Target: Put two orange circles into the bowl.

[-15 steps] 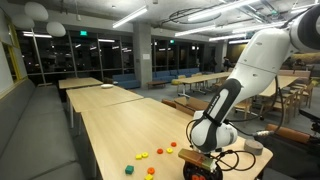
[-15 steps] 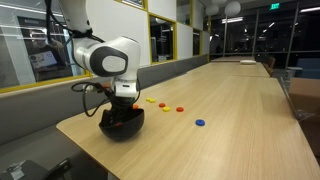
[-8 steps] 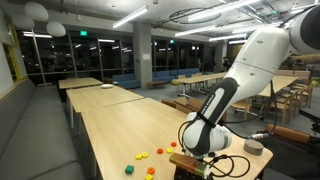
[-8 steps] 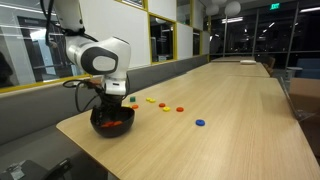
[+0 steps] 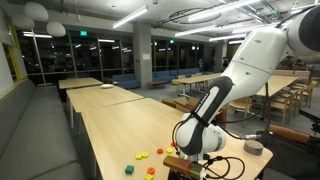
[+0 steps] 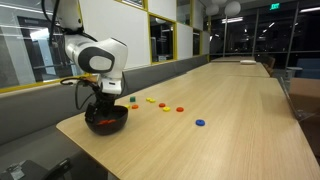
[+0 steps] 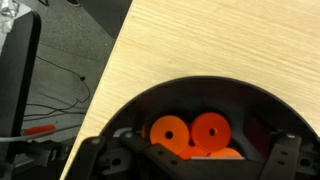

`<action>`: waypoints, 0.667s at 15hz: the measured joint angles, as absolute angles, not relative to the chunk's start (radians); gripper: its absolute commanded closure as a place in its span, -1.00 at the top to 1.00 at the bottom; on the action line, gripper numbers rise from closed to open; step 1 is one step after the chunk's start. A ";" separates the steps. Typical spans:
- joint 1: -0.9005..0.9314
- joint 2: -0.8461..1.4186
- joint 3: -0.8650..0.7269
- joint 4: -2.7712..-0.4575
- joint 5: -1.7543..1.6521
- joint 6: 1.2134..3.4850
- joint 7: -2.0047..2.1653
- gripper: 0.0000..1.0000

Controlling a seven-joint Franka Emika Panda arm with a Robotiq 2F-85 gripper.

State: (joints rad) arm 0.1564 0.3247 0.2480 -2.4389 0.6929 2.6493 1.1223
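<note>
The fingers (image 7: 97, 156) show in the wrist view only as dark, jointed metal pieces at the lower left and lower right corners. Their tips are dark against the black bowl, but they stand wide apart and do not pinch its rim. The gripper (image 6: 106, 103) hangs at a tilt over the bowl (image 6: 105, 122), right at its rim.

Inside the bowl the wrist view shows two orange circles (image 7: 170, 132), flat, smooth and round, each with a small dimple at its centre. They lie side by side and touch. More orange shows beneath them at the lower edge, too cut off to count. The bowl is one deep round vessel with a matt black wall. It sits near the corner of the table (image 6: 240, 110), a long pale top with fine wood grain.

Farther along the table, in an exterior view, lie several small flat pieces in a loose line. Among them are two yellow discs (image 6: 133, 100), two reddish discs (image 6: 165, 105) whose exact colour is too small to judge, and one blue disc (image 6: 200, 123). Some lie well apart from the bowl.

The arm (image 5: 245, 70) is white and glossy, with rounded joints. One grey cup (image 5: 253, 147), a short cylinder, stands beyond it.
</note>
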 measured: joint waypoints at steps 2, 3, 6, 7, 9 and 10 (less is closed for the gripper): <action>0.166 0.329 0.252 -2.423 0.702 2.636 1.109 1.00; 0.172 0.331 0.253 -2.415 0.705 2.629 1.104 1.00; 0.187 0.341 0.257 -2.390 0.714 2.607 1.086 1.00; 0.192 0.344 0.257 -2.383 0.716 2.600 1.081 1.00; 0.199 0.350 0.257 -2.372 0.716 2.589 1.075 1.00; 0.202 0.350 0.254 -2.368 0.711 2.580 1.074 1.00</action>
